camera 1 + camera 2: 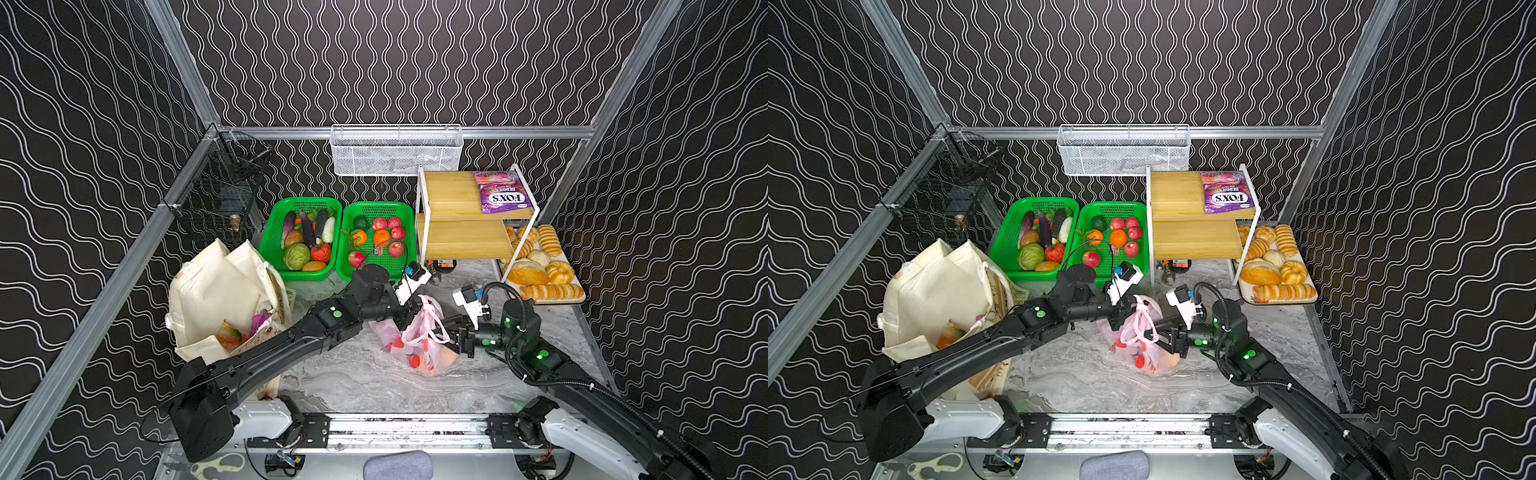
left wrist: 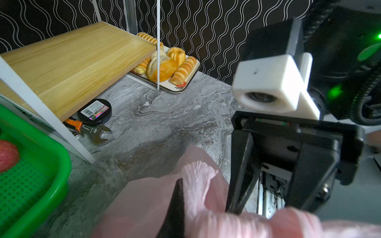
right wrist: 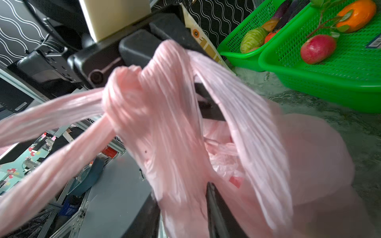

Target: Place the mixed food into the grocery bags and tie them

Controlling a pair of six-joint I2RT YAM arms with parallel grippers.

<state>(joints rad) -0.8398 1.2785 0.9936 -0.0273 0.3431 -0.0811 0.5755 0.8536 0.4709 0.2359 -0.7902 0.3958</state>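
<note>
The left arm stretches low over the worktop (image 1: pixel 353 386), its wrist just in front of the green fruit basket (image 1: pixel 380 205). Its tool (image 1: pixel 409 321) is pinched shut on a handle of the pink bag (image 1: pixel 417 353). The right arm bends in from the opposite side. Its tool (image 1: pixel 448 331) is partly spread, with bag plastic in the gap. The knotted bag sits just in front of that basket.

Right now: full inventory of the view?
pale-pink plastic bag: 1, pink, centre
cream canvas tote: 1, cream, left
green mesh baskets: 2, green, rear
mixed produce: many, assorted, in baskets
wooden tiered shelf: 1, tan, right
purple FOX'S packet: 1, purple, shelf top
golden bread rolls: several, golden, far right
white mesh basket: 1, white, back wall
black wire basket: 1, black, rear left
left gripper: 1, black, shut on bag
right gripper: 1, black, at bag
</note>
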